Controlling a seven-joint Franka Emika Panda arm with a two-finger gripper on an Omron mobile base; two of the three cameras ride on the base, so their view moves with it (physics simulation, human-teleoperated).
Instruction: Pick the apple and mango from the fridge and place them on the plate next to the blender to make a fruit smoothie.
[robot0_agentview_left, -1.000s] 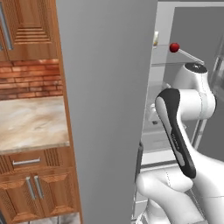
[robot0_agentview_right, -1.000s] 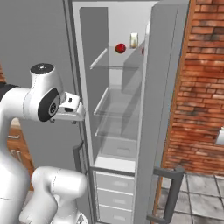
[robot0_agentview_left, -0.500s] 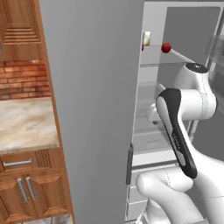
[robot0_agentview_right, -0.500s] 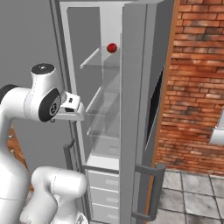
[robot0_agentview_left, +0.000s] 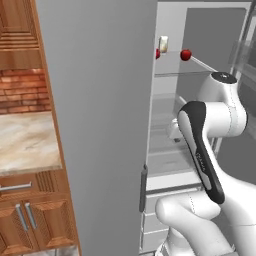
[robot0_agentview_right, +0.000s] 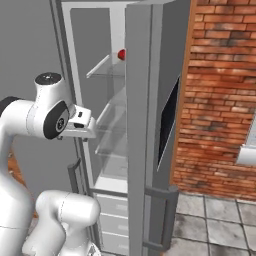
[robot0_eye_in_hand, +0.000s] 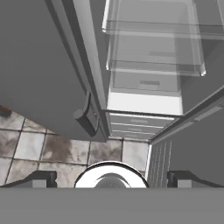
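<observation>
Glossy red apple (robot0_agentview_left: 186, 54); grey fridge (robot0_agentview_left: 100, 100); red-brick wall (robot0_agentview_right: 220, 90).

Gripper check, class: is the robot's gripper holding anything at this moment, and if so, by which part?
Nothing is held. The gripper is open, fingertips wide apart with nothing between them, facing the fridge. The apple sits on an upper shelf.

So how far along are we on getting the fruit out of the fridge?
Early. Done: the fridge's right door stands open. In hand: nothing; the gripper is open and empty, facing the lower shelves and drawers. Left: the apple sits on an upper shelf; the mango, plate and blender steps all remain.
</observation>
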